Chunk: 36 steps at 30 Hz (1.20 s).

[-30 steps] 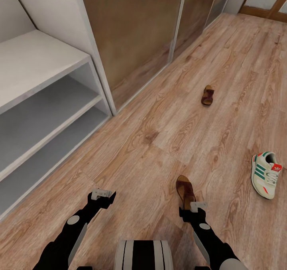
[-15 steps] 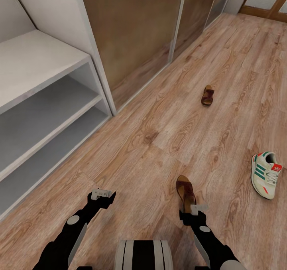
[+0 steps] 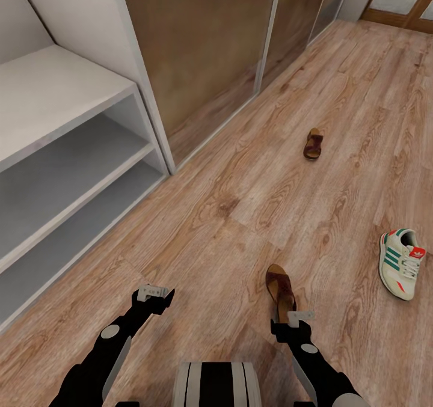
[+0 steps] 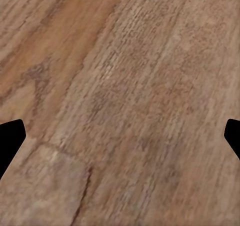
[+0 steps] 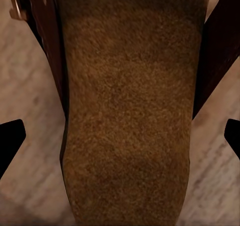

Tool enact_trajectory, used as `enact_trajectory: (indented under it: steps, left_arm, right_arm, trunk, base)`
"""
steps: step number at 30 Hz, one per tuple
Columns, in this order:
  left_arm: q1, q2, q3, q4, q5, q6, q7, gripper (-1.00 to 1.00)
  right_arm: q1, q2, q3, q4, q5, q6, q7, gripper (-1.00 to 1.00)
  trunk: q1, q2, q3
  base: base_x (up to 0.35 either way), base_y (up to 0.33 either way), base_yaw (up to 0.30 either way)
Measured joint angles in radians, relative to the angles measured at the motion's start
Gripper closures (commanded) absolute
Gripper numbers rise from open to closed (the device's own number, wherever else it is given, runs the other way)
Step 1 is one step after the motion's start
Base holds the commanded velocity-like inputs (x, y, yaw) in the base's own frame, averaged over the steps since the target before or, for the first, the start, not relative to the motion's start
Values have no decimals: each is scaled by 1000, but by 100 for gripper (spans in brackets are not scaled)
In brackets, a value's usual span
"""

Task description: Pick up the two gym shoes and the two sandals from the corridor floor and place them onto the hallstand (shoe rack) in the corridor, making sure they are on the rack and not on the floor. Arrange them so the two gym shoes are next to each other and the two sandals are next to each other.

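Brown sandal (image 5: 127,111) between right pincer (image 3: 291,318) fingertips

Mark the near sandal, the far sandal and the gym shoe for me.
near sandal (image 3: 279,288), head view, on its footbed.
far sandal (image 3: 313,144), head view, on its strap.
gym shoe (image 3: 402,264), head view, on its laces.

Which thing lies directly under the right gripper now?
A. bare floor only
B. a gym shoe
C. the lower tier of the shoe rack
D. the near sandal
D. In the right wrist view the near sandal lies between the open fingertips, and in the head view the right gripper hangs over its heel end.
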Motion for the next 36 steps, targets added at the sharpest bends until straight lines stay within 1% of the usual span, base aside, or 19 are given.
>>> enact_trajectory:
  steps: [3, 7, 27, 28, 36]
  left_arm:
    - [0, 0, 0, 0, 0, 0, 0, -100]
    - [0, 0, 0, 0, 0, 0, 0, -100]
    - [0, 0, 0, -1, 0, 0, 0, -100]
    - [0, 0, 0, -1, 0, 0, 0, -100]
    - [0, 0, 0, -2, 1, 0, 0, -100]
  right_arm:
    - [0, 0, 0, 1, 0, 0, 0, -100]
    - [0, 0, 0, 1, -1, -1, 0, -100]
    - [0, -1, 0, 2, -1, 0, 0, -100]
    - [0, -1, 0, 2, -1, 0, 0, 100]
    - [0, -1, -1, 2, 1, 0, 0, 100]
  trunk:
    - [0, 0, 0]
    - [2, -1, -15]
    - [2, -1, -15]
    - [2, -1, -15]
    - [2, -1, -15]
  base:
    - [0, 0, 0]
    - [0, 0, 0]
    - [0, 0, 0]
    - [0, 0, 0]
    - [0, 0, 0]
